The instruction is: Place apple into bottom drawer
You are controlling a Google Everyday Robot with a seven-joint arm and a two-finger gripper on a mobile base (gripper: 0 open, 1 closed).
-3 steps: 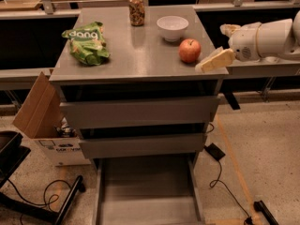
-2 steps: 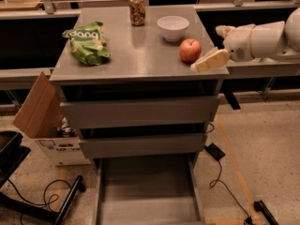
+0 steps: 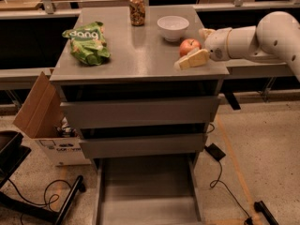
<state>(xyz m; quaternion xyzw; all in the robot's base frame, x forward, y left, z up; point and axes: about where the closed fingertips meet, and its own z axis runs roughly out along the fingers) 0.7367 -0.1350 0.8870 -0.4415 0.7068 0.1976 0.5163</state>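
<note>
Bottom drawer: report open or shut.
Open: the bottom drawer sticks out past both upper drawer fronts. The gripper is at the apple on the cabinet top.

**A:** Arm entry. We log the arm [image 3: 280, 31] entering from the right edge. It is white with a thick rounded link, and it reaches left roughly level.

**B:** Confirmed. We note the wrist [image 3: 230, 43] as a narrower white cylinder in line with that link. The gripper [image 3: 191, 48] sits at its left end, pointing left.

**A:** Position: we place the gripper right of centre, in the far half of the scene.

**B:** Fingers. We see two pale ones. The near finger [image 3: 193, 59] is long and flat, slanting left and toward the near side. Only a short tip of the far finger [image 3: 205, 32] shows.

**A:** We record the jaws as spread wide apart.
</note>
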